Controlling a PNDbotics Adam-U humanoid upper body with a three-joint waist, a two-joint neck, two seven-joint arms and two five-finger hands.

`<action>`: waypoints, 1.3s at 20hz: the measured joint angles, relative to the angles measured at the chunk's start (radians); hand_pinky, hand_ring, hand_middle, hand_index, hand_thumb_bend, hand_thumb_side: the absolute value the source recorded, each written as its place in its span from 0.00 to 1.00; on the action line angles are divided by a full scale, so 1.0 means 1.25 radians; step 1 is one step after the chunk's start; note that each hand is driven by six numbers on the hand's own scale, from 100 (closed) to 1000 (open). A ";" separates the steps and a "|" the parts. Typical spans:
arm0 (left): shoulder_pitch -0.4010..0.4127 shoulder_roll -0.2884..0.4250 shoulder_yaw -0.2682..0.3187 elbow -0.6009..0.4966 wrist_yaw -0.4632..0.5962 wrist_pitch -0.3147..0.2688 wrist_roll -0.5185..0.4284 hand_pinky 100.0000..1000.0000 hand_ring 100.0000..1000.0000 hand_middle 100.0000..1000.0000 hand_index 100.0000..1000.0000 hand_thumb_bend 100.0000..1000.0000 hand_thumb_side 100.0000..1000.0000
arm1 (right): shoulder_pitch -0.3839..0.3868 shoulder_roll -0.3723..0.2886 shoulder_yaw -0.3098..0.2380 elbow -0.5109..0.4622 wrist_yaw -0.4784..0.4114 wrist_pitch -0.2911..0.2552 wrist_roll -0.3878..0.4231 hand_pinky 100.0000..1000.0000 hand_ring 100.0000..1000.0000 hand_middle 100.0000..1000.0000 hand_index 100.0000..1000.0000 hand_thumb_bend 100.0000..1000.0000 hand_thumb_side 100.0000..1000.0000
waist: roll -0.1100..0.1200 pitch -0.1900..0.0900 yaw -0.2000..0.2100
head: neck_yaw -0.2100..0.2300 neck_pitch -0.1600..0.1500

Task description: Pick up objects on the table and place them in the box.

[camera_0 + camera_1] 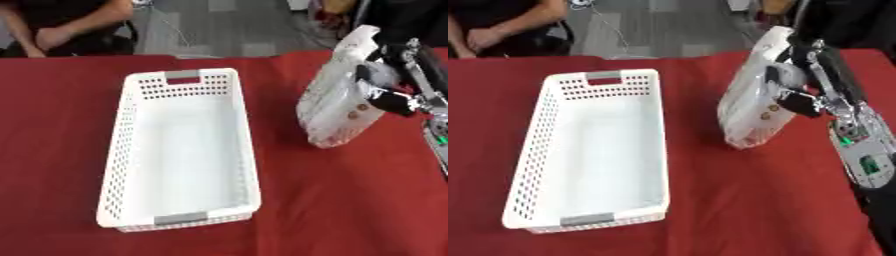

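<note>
I count one white perforated plastic basket lying lengthwise on the red tablecloth, with one grey handle grip at each short end, two in all. I see nothing inside it. One clear plastic bag with white printing and whitish contents hangs to the basket's right, upright, its lower end at or just above the cloth. My right hand has its fingers curled around the bag's side. My left hand shows in neither view.
</note>
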 measured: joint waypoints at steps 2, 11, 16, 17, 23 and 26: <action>0.000 0.000 0.000 0.000 0.000 0.000 0.000 0.61 0.57 0.65 0.78 0.00 0.17 | 0.000 0.000 0.000 -0.003 0.000 -0.001 -0.005 0.00 0.00 0.00 0.09 0.00 0.00 | 0.000 0.000 0.000 | 0.000 0.000; 0.000 0.000 0.000 0.000 0.000 0.000 0.000 0.61 0.57 0.65 0.78 0.00 0.17 | -0.001 0.000 -0.025 -0.081 -0.001 0.009 -0.041 0.00 0.00 0.00 0.08 0.00 0.00 | 0.000 0.000 -0.002 | 0.000 0.000; 0.000 0.000 0.000 0.000 0.000 0.000 0.000 0.61 0.57 0.65 0.78 0.00 0.17 | -0.001 0.000 -0.034 -0.135 -0.006 0.018 -0.054 0.00 0.00 0.00 0.08 0.00 0.00 | 0.000 0.000 -0.003 | 0.000 0.000; 0.000 0.000 0.000 0.000 0.000 0.000 0.000 0.61 0.57 0.65 0.78 0.00 0.17 | -0.002 0.000 -0.034 -0.143 -0.008 0.019 -0.055 0.00 0.00 0.00 0.08 0.00 0.00 | 0.000 0.000 -0.003 | 0.000 0.000; 0.000 0.000 0.000 0.000 0.000 0.000 0.000 0.61 0.57 0.65 0.78 0.00 0.17 | -0.004 0.000 -0.035 -0.193 -0.014 0.021 -0.060 0.00 0.00 0.00 0.08 0.00 0.00 | 0.000 0.000 -0.003 | 0.000 0.000; 0.000 0.000 0.000 0.000 0.000 0.000 0.000 0.61 0.57 0.65 0.78 0.00 0.17 | -0.010 0.000 -0.035 -0.218 -0.017 0.022 -0.063 0.00 0.00 0.00 0.08 0.00 0.00 | 0.000 0.000 -0.003 | 0.000 0.000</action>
